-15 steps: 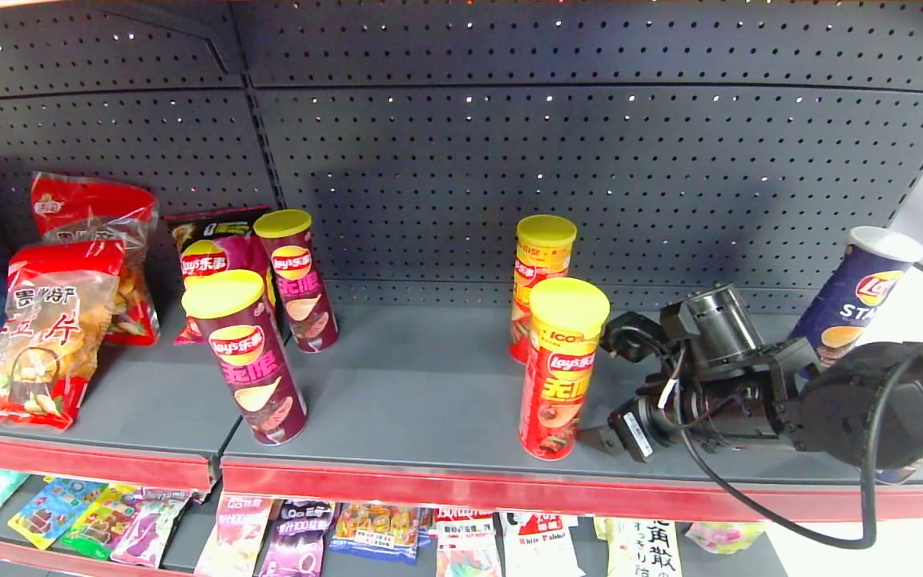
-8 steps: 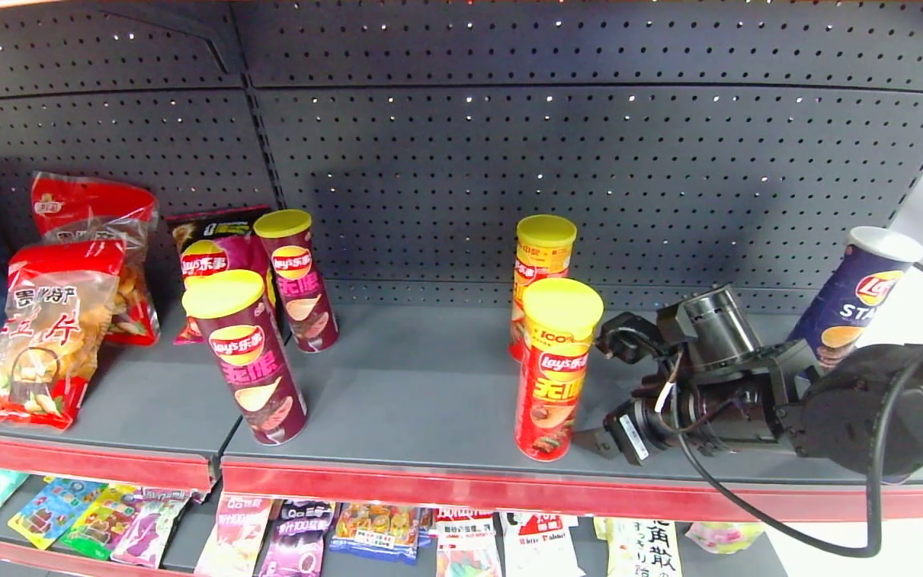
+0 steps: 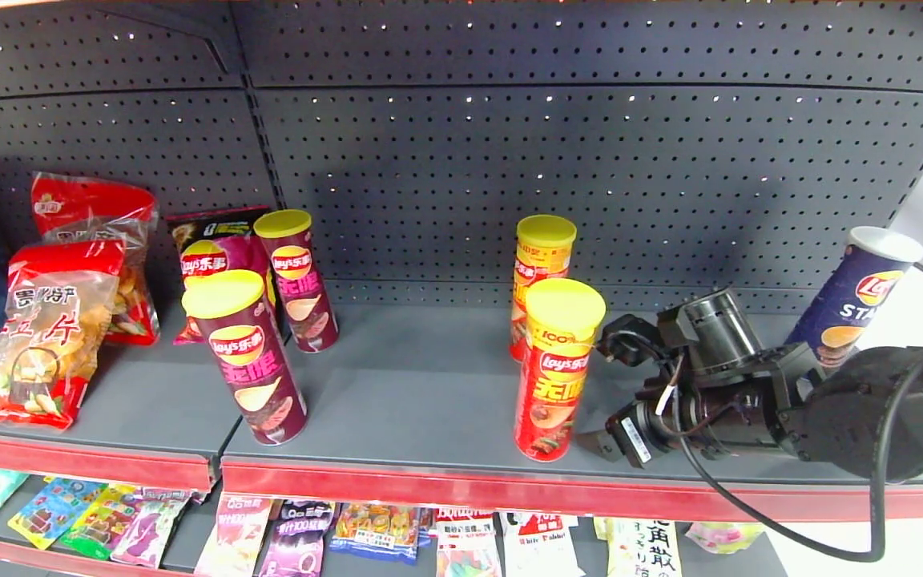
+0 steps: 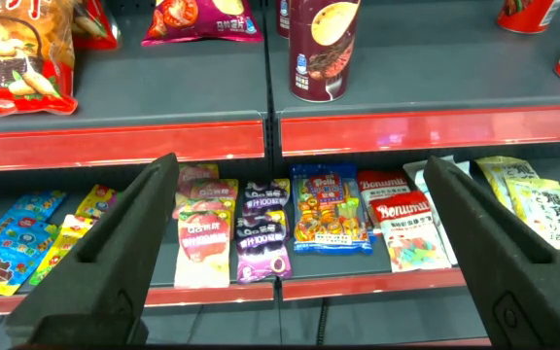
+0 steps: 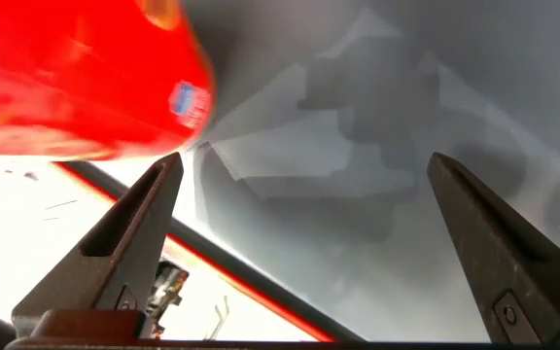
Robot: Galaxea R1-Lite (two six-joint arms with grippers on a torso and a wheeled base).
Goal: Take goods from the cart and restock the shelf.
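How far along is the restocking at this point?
Done: a red can stands upright at the front of the shelf, next to the open right gripper. In hand: nothing; the left gripper is open and empty too. Left: bare shelf space beside the can; remaining stock cannot be judged.

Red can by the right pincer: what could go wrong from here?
The red can stands near the shelf's front lip, with the open right pincer right beside it; a sideways swing on retreat could tip it off. Pushed back, it could knock the can behind.
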